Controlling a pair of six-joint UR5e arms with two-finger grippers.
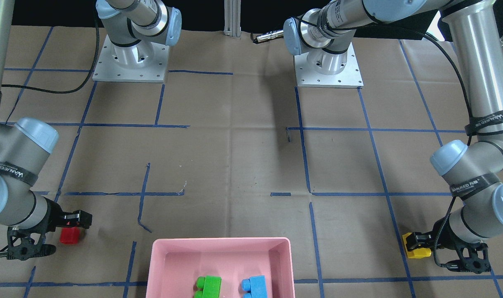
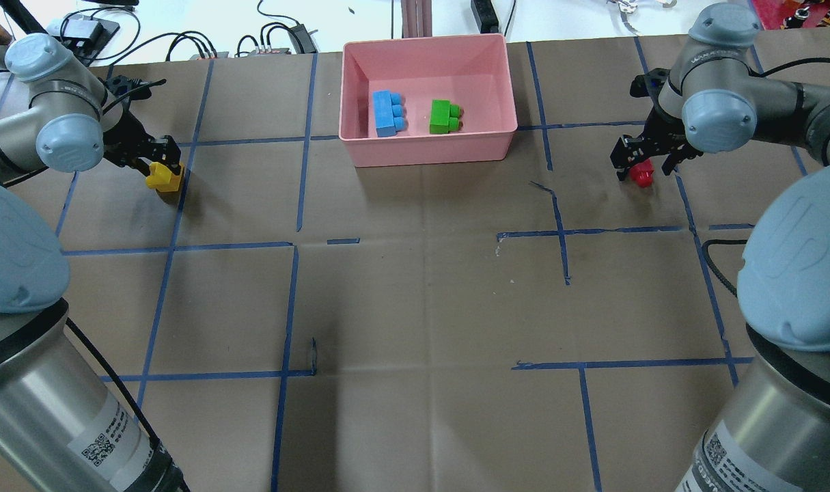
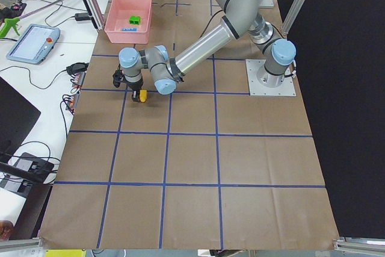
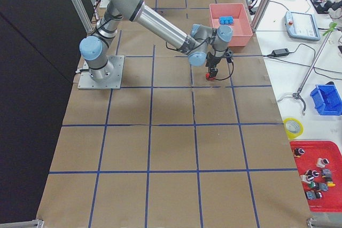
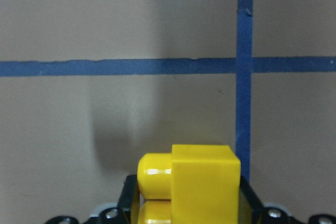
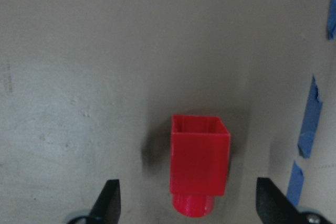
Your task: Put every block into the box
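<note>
The pink box (image 2: 428, 154) stands at the far middle of the table and holds the light blue block (image 2: 387, 113) and the green block (image 2: 445, 117). My left gripper (image 2: 158, 164) is shut on the yellow block (image 2: 163, 176), low over the table at the far left. In the left wrist view the yellow block (image 5: 205, 177) sits between the fingers. My right gripper (image 2: 643, 164) is open, straddling the red block (image 2: 641, 175), which lies on the table. In the right wrist view the red block (image 6: 199, 169) lies between the spread fingertips (image 6: 110, 198) without touching them.
The brown paper tabletop carries a grid of blue tape lines (image 2: 292, 246). The two arm bases (image 1: 131, 58) stand at the robot's side. Cables and devices (image 2: 278, 37) lie beyond the far edge behind the box.
</note>
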